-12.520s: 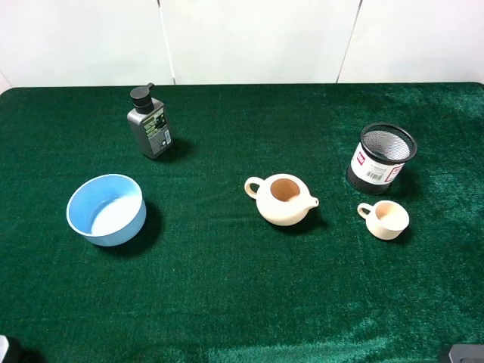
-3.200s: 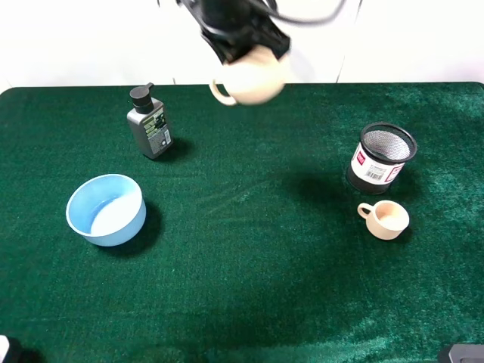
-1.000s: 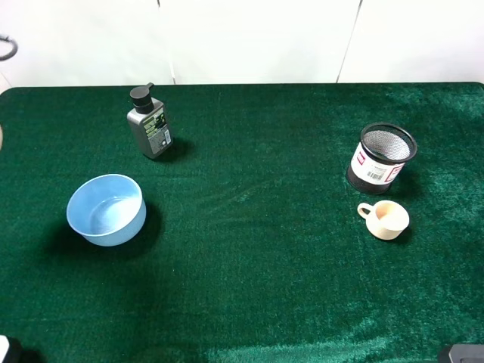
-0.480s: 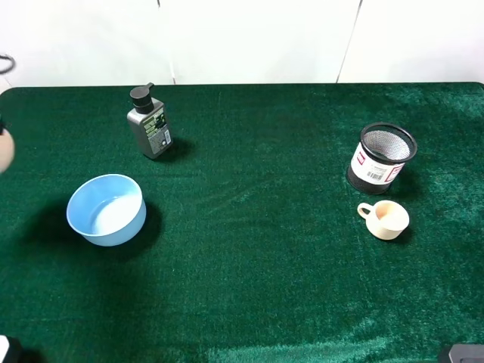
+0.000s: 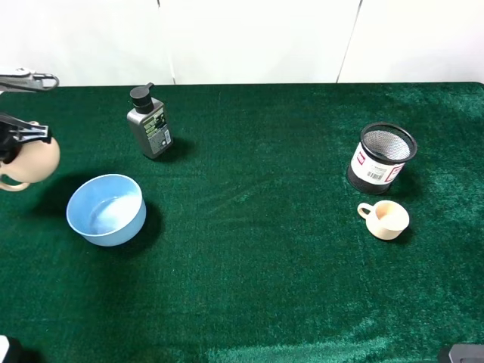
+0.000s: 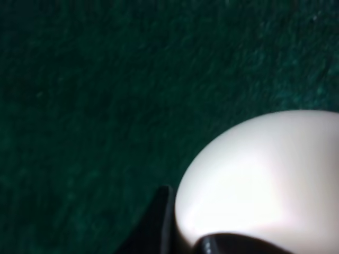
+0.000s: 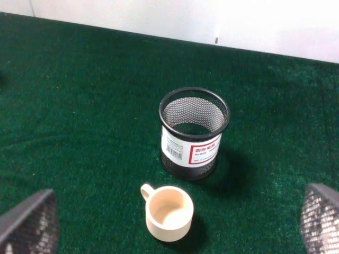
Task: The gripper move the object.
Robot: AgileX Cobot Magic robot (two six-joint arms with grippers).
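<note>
At the far left edge of the green table (image 5: 249, 287) the left fingers (image 5: 21, 134) are clenched on the cream teapot (image 5: 29, 160), held just left of the blue bowl (image 5: 106, 209), not touching it. Behind the bowl stands a grey pump bottle (image 5: 149, 125); far right sit a mesh pot (image 5: 382, 157) and cream cup (image 5: 387, 219), the right fingers (image 7: 29, 222) spread wide, empty.
</note>
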